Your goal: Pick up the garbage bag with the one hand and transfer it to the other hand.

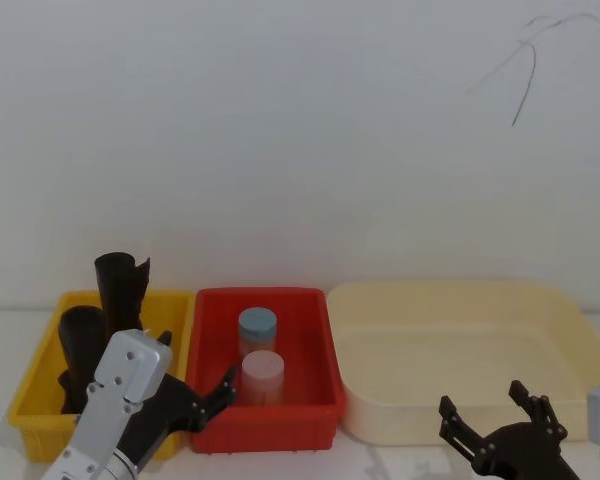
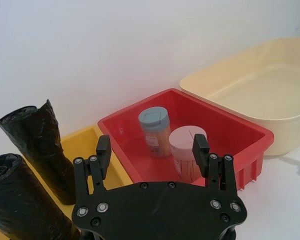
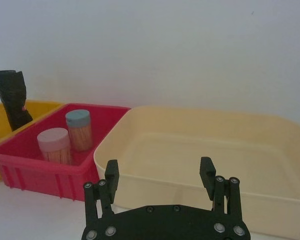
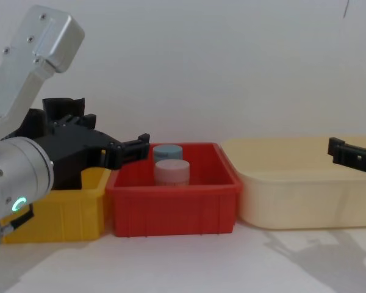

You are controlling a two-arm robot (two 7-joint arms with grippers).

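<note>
While the garbage bag (image 1: 80,345) stood upright in the left part of the yellow bin (image 1: 28,400), the left gripper (image 2: 151,150) hung with its two fingers spread wide and nothing between them. It was aimed not at the bag but over the front left corner of the red bin (image 1: 280,425) next door, toward the blue-capped jar (image 1: 257,325) and the pink-capped jar (image 1: 262,372). That put the bag to the robot's left of the claw, beside the wrist rather than ahead of the fingertips. Its long axis ran roughly vertical, and a taller, slimmer black roll (image 1: 120,285) stood just behind it in the same bin. By this reading, the claw would need to swing left and meet the roll from the side, a finger on either side of its upright body, without catching the neighbour. The right gripper (image 3: 159,170), equally wide and empty, sat low before the cream tub (image 1: 460,300), well apart from the yellow bin. The left arm was plainly the nearer to the bag, and the pickup had not yet begun
</note>
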